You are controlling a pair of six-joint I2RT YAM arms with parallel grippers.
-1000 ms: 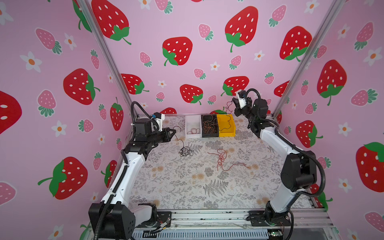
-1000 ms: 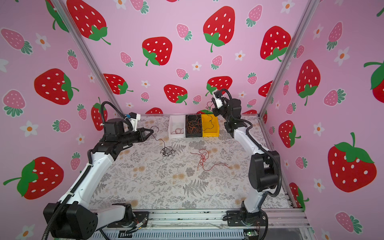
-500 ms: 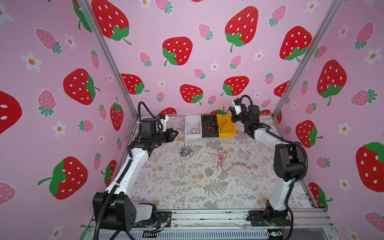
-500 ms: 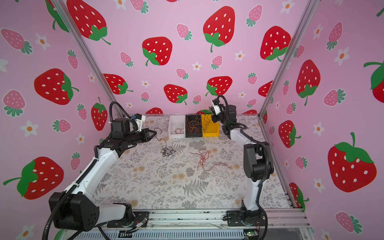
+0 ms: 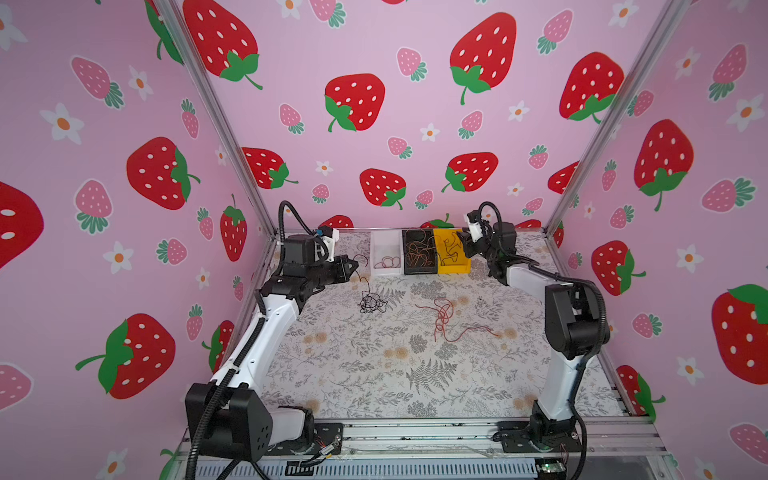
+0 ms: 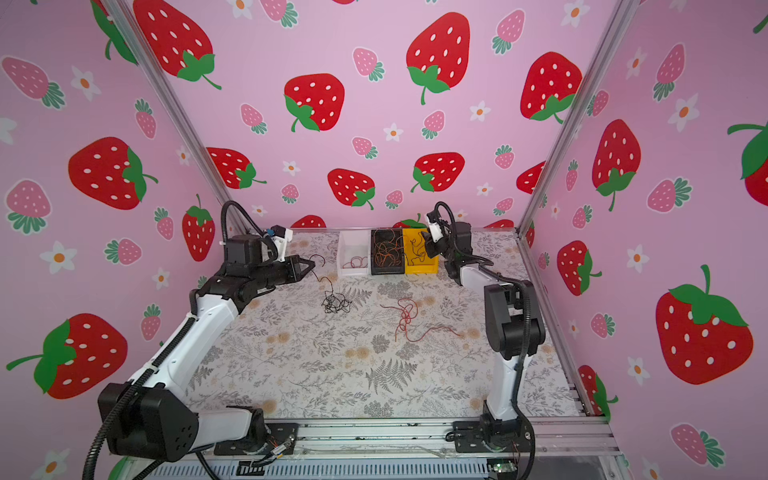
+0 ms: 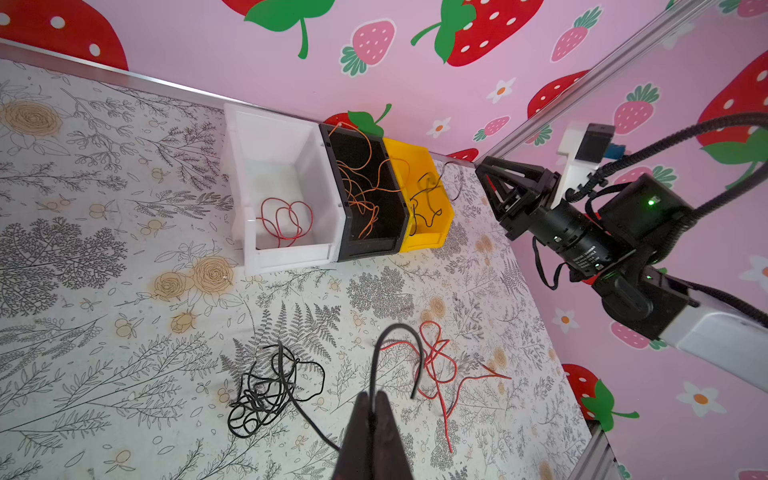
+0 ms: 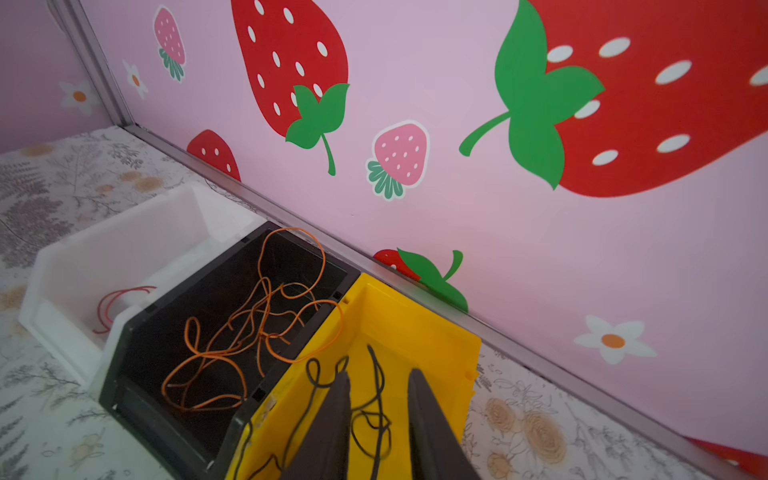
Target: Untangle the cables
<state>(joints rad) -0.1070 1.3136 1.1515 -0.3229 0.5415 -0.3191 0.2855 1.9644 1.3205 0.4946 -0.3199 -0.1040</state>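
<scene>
1. My right claw (image 8: 379, 424) hangs over the yellow bin (image 8: 415, 307), fingers apart.
2. Looped black cables (image 8: 314, 376) lie in that bin, beneath the fingers.
3. The black bin (image 8: 137, 403) alongside holds orange cables (image 8: 257, 324).
4. The white bin (image 8: 124, 245) beyond holds a red cable (image 8: 109, 301).
5. All three bins stand on the desk (image 8: 41, 415), by the strawberry wall (image 8: 457, 199).

Top views high, facing back wall (image 5: 374, 62), wrist views sharing bins (image 7: 274, 145)
</scene>
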